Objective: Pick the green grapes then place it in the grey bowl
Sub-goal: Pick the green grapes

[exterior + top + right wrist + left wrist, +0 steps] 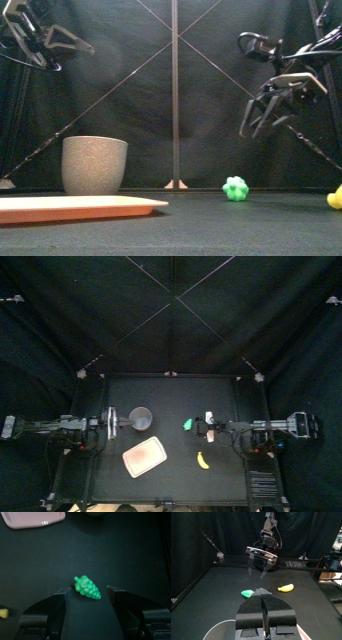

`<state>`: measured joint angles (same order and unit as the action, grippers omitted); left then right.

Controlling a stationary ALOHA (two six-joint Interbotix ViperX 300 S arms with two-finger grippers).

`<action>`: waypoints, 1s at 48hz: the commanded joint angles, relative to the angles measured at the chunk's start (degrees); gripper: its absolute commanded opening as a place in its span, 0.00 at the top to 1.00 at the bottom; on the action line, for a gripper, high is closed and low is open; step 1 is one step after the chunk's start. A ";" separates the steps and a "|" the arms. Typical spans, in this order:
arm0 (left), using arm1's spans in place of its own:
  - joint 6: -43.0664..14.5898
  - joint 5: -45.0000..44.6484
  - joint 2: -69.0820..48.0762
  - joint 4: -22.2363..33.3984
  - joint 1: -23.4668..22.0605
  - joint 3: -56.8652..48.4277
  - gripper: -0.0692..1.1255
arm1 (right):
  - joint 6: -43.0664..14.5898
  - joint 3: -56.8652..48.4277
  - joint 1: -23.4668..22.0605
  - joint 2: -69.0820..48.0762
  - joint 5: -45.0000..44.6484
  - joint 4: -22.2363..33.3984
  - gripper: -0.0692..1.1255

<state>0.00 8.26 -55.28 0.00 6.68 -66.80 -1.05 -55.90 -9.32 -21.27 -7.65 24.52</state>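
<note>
The green grapes [189, 423] lie on the black table right of the middle, also in the front view [237, 188]. The tall grey speckled cup [140, 416] stands upright to their left [95, 165]. My right gripper [262, 122] hangs open above the table, just right of the grapes. In the right wrist view the grapes [87, 587] show between its spread jaws [88, 592], still below them. My left gripper [264, 609] is shut on nothing and held high beside the cup, whose rim [219, 628] shows below it.
A flat pink tray [143, 458] lies near the front, below the cup [74, 208]. A yellow toy banana [203, 460] lies front right [335, 198]. The table's far strip is bare.
</note>
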 commanded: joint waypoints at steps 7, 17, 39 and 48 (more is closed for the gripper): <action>0.09 0.62 0.09 0.09 1.05 1.32 0.95 | 0.18 3.87 -2.20 5.71 -1.05 6.59 0.16; 0.09 0.26 0.09 0.09 1.23 1.14 0.95 | 0.18 5.71 -2.46 11.69 1.14 8.79 0.16; 0.18 0.26 -0.44 0.18 1.14 1.05 0.95 | 0.00 8.61 -2.64 21.80 3.43 8.70 0.17; 0.26 0.26 -0.70 0.44 1.14 0.79 0.95 | -0.09 8.79 -2.64 22.15 3.43 6.86 0.21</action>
<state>0.18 8.26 -55.90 0.26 7.73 -66.80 -1.14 -48.08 -11.78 1.85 -4.57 32.08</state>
